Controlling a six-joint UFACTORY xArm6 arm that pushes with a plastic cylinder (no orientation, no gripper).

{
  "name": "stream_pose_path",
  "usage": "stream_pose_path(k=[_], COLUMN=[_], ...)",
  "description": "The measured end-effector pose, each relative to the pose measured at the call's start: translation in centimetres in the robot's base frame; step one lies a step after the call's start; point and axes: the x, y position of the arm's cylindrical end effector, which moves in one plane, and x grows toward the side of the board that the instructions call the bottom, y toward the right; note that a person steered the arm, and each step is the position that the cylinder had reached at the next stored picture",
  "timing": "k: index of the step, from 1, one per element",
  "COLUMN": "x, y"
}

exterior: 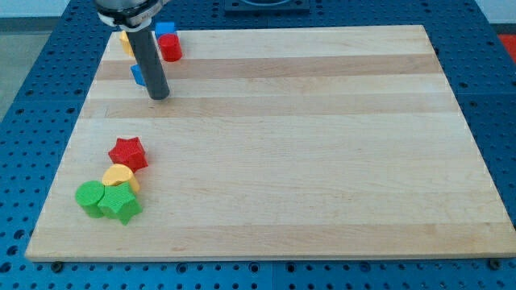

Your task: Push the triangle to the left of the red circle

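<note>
My dark rod comes down from the view's top left, and my tip (pixel 159 97) rests on the wooden board (pixel 306 161). A blue block (pixel 138 75), probably the triangle, sits just left of the rod and is partly hidden by it. It looks close to the rod; contact is unclear. The red circle (pixel 170 48) lies up and right of the rod, near the board's top edge. A blue block (pixel 165 30) touches the red circle's top side.
A yellow block (pixel 126 41) sits at the top left, partly hidden by the arm. At the bottom left are a red star (pixel 127 153), a yellow heart (pixel 119 176), a green circle (pixel 90 197) and a green star (pixel 122 204).
</note>
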Motion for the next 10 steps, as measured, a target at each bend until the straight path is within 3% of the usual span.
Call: stream_pose_path(k=[10], x=[-6.8], y=[-5.5])
